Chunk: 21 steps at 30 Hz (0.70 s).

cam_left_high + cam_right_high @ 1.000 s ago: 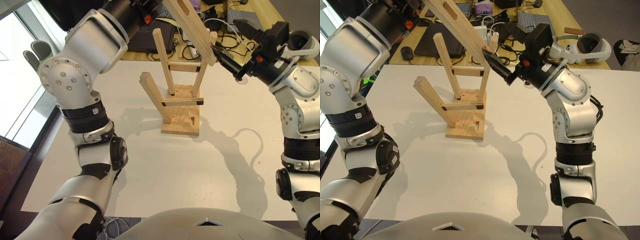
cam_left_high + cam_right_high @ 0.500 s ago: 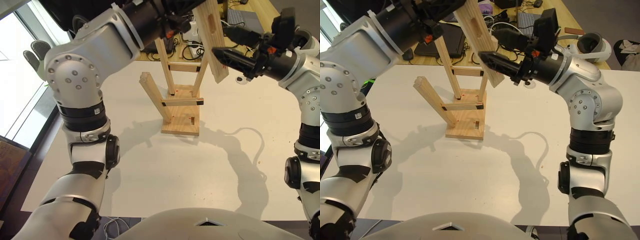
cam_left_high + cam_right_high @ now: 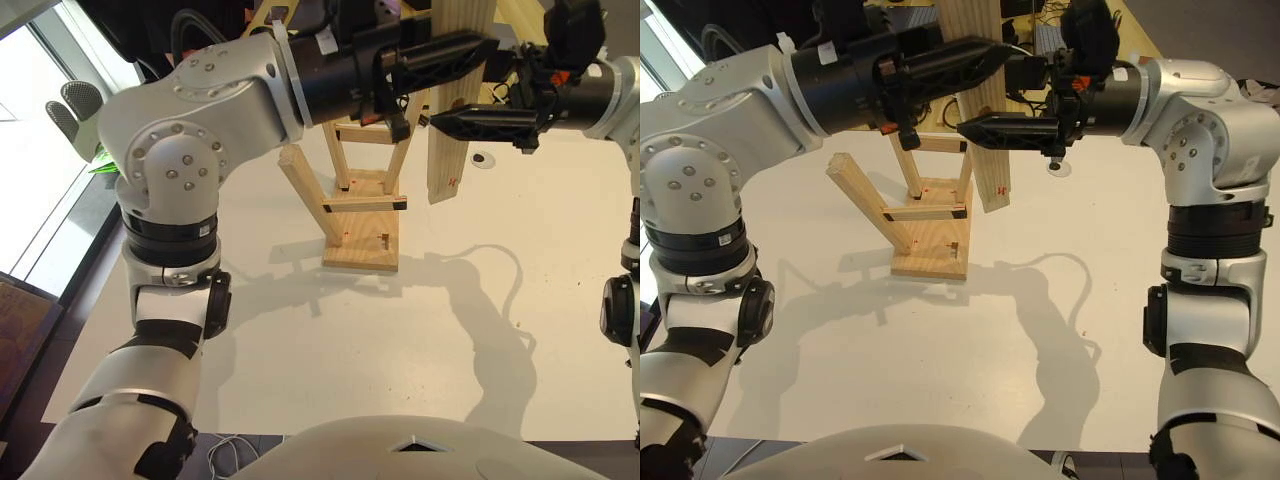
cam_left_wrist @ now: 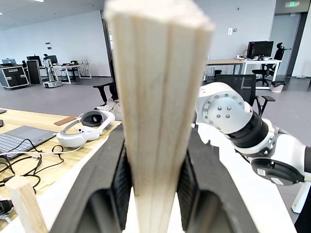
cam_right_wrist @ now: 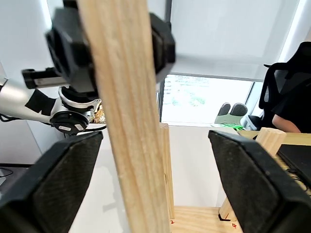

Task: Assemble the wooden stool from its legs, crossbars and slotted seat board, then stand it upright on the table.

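Stool [image 3: 340, 160], part-built, entry one. Where was it, Checker?

Checker: Upside down near the middle of the table [image 3: 300, 340]. Seat board [image 3: 360, 255] lay flat, legs [image 3: 303, 185] pointed up, one of them leaning outward, and crossbars [image 3: 366, 204] were fitted between them.

Clerk: Loose parts?

Checker: One plank [image 3: 447, 150], held in the air. Its lower end hung just beside the stool on the robot's right, clear of the table.

Clerk: Pincers?

Checker: Left pincer [image 4: 156, 160] was clamped on the plank's upper part. Right pincer [image 5: 154, 145] had its fingers apart, one either side of the plank at mid height, with a clear gap on at least one side.

Clerk: Changes over the last second?

Checker: The plank went from a steep slant to nearly upright. The right pincer was at its lower end a second ago, then straddled it at about the same height.

Clerk: Meaning for the job?

Checker: Probably the plank was being squared up for fitting into the seat board, with the right pincer ready to steady or take it. The stool was not yet complete or turned upright.

Clerk: Not verified?

Checker: The plank's top was cut off by the head views. I could not tell whether the nearer right finger touched the wood. How well the fitted joints were seated was too small to judge.
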Each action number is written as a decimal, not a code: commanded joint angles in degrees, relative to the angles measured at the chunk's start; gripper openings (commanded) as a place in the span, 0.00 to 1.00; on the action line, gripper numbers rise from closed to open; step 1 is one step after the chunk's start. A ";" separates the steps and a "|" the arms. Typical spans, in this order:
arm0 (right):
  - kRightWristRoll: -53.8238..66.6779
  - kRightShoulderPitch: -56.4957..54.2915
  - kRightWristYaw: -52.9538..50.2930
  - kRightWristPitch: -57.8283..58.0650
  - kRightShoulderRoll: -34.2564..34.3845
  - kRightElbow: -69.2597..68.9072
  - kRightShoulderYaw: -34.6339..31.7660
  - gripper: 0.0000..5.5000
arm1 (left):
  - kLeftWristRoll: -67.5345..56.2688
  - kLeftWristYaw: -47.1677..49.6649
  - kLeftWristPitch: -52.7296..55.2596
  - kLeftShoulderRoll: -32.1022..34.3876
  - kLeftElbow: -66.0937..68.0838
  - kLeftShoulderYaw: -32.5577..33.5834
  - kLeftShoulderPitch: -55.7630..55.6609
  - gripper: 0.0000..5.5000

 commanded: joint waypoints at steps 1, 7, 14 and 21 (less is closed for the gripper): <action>-1.54 -4.37 5.87 0.48 -2.09 1.54 2.27 0.73 | 2.78 -2.68 0.41 1.31 -0.10 -1.22 -0.10 0.19; -2.98 -6.65 9.57 0.30 -2.29 4.01 3.06 0.73 | 4.58 -4.77 1.39 1.65 -0.84 -1.79 -0.55 0.19; -4.55 -7.50 13.02 -0.28 -2.45 5.18 3.88 0.73 | 6.52 -6.79 1.94 1.90 -1.98 -3.06 -0.51 0.19; -5.78 -8.81 15.67 -0.81 -2.39 6.02 5.84 0.73 | 8.47 -9.27 2.04 1.99 -2.34 -3.98 -0.93 0.19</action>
